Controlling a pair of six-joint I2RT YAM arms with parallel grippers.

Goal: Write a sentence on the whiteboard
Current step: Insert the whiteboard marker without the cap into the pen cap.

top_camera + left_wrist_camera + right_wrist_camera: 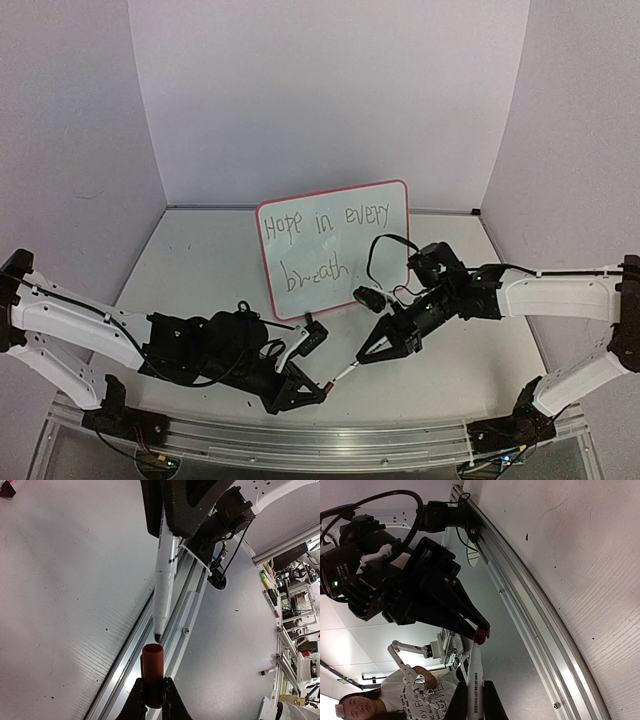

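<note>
Two claws meet low at the near edge. The left claw [152, 692] is pinched on a short red plastic marker cap [152, 667], whose mouth faces the felt tip of the slim white marker pen [165, 575] that the right claw [475, 700] clamps by its barrel. Tip and cap mouth sit just apart and slightly off line, so a push from here could, I judge, catch the rim, smear ink or lever the cap out of its pinch. Well beyond both claws stands the small red-rimmed white whiteboard [385, 268], its handwritten sentence [325, 225] seemingly complete. Its feet cannot be made out, the lower word is faint, and the frame edge cuts off each claw's own grip.
</note>
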